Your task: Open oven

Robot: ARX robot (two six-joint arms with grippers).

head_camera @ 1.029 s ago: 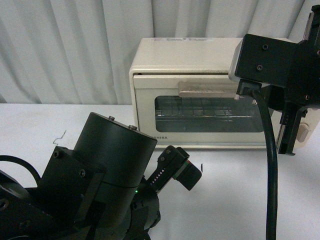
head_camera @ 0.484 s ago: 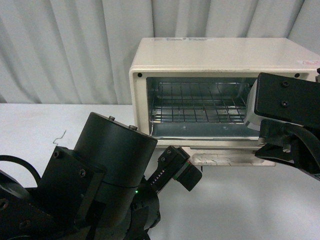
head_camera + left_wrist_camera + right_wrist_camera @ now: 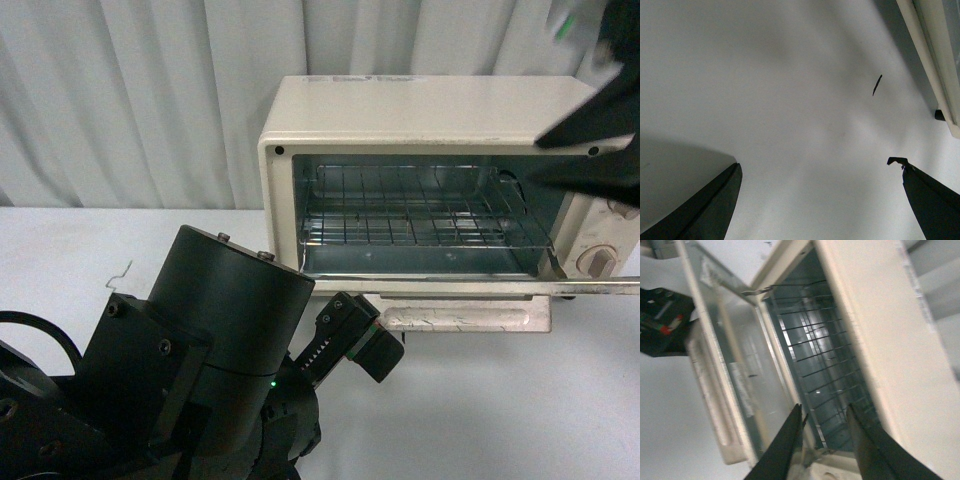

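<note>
We see the oven [image 3: 420,110] standing on the white table [image 3: 520,420] towards its far right side, close to the pale curtain [image 3: 130,100], with its door [image 3: 470,318] folded down flat in front and the chamber open. The wire rack [image 3: 420,210] sits level inside, and 2 round knobs show on the panel at the oven's right end. The right arm [image 3: 590,140] is a dark blur above that end. In its wrist view, the right gripper [image 3: 825,440] hangs over the open chamber, its 2 fingers a little apart and clamping nothing. The left arm [image 3: 200,340] fills the near left foreground. The left gripper [image 3: 820,200] is spread wide over bare table, near the oven's foot.
</note>
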